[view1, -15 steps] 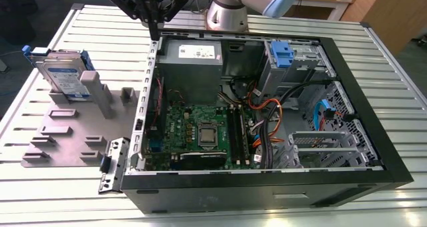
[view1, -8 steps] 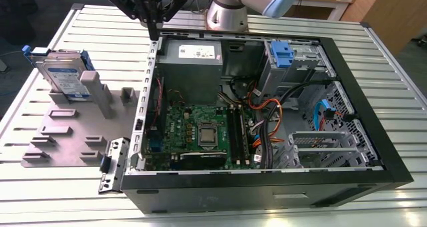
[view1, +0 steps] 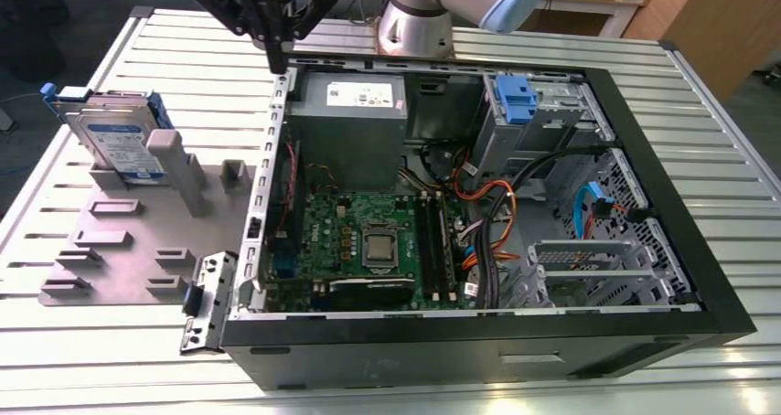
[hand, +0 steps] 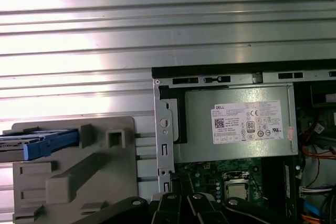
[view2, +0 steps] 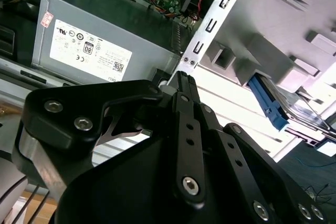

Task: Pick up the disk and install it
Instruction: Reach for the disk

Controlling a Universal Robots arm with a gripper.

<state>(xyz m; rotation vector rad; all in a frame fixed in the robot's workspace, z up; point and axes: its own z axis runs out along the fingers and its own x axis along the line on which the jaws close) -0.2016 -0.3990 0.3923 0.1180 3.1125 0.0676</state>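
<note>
Exterior view: high, oblique, wide over open PC case (view1: 488,346). Both wrist views: close-up, near case corner; all 3 share PSU (view1: 347,100) (view2: 84,45) (hand: 239,124), disk (view1: 116,141) (view2: 268,103) (hand: 52,144).

A: We see the disk (view1: 116,133) as silver, its label (view1: 132,152) white and blue, its carrier (hand: 52,142) bright blue.
B: We agree. The stand (view1: 123,250) is plain grey, the table (view1: 183,40) silver with long ridged stripes.
A: And the motherboard (view1: 354,223)?
B: Green, we say, inside the black case (view1: 488,351); the gripper (view1: 278,66) is black too.
</note>
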